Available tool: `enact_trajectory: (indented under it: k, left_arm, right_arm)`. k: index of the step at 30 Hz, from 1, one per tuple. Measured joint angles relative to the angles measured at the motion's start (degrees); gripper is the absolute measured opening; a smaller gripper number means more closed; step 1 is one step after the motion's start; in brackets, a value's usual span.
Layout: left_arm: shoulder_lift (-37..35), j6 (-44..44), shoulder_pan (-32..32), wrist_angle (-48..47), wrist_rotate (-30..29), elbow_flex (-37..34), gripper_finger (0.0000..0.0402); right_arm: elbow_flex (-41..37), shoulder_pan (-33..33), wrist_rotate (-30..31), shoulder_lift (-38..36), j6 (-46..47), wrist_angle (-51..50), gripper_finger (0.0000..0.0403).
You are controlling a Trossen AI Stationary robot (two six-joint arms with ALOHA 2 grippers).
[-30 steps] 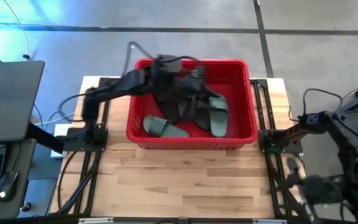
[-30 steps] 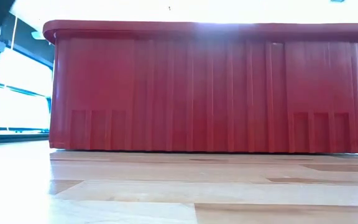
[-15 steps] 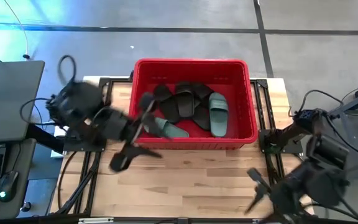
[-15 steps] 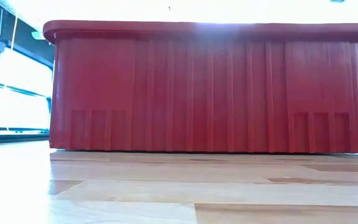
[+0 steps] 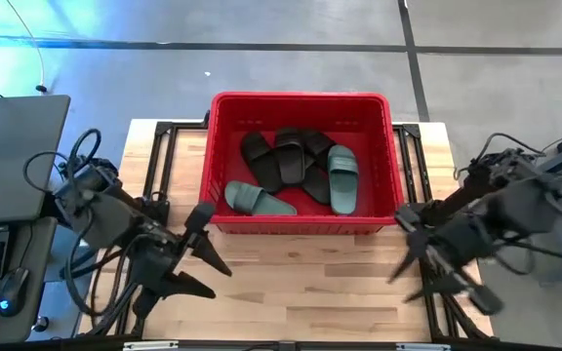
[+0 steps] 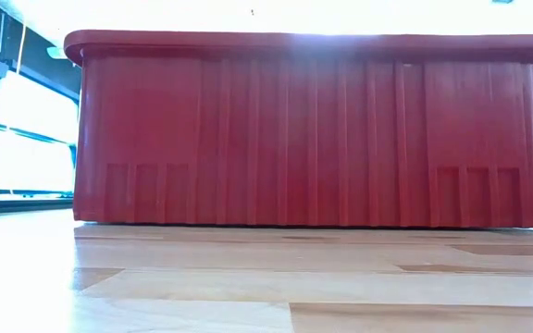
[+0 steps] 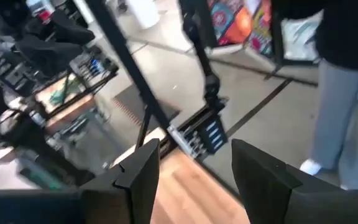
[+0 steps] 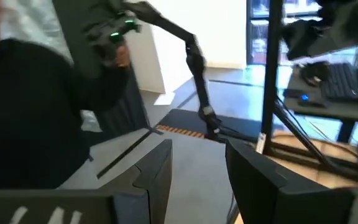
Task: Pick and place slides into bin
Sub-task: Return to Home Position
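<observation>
The red bin [image 5: 302,100] stands at the far middle of the table; its near wall [image 6: 313,129] fills the low view. Several slides lie flat on its floor: black ones [image 5: 261,161] in a row and two teal-green ones [image 5: 342,177] [image 5: 259,200]. My left gripper [image 5: 196,265] hangs open above the table's near left, in front of the bin's left corner, with nothing between its fingers [image 7: 194,174]. My right gripper [image 5: 420,271] hangs open above the near right, also holding nothing [image 8: 197,168].
Bare wooden tabletop [image 5: 301,283] spreads in front of the bin. A desk with a laptop [image 5: 8,156] stands left of the table. People stand in the room beyond: grey trouser legs [image 7: 347,112] and a black top [image 8: 30,124].
My left gripper has swung out from above the bin toward the table's left and near edge, rising and rolling, still open. My right gripper has swung from the near right corner toward the far edge and turned. The slides in the bin lie as before.
</observation>
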Motion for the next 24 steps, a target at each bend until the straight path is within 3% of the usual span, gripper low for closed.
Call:
enact_trajectory:
  k: [6, 10, 15, 20, 24]
  left_arm:
    - [-4.1, 1.2, 0.0, -1.0, 5.3, 0.0, 0.0184]
    - [-7.7, 1.3, 0.1, -6.0, 3.3, 0.0, 0.0184]
    - [-13.7, 3.9, 0.0, -9.8, 2.7, -0.5, 0.0184]
    - [-20.7, 5.6, 0.1, -9.7, -0.6, -8.1, 0.0184]
    - [-29.4, 6.7, 0.1, -4.8, -1.0, -16.6, 0.0184]
  right_arm:
    - [0.0, 1.9, 1.3, -2.0, -1.6, -2.2, 0.0139]
    - [-0.1, 1.6, 8.2, -5.0, 2.0, -8.3, 0.0139]
    - [0.0, 0.2, 6.9, -11.0, -3.4, -9.3, 0.0139]
    - [-1.4, 0.1, 8.1, -15.8, -5.1, -13.2, 0.0139]
    - [-9.3, 0.0, 11.9, -22.1, -2.0, -12.6, 0.0139]
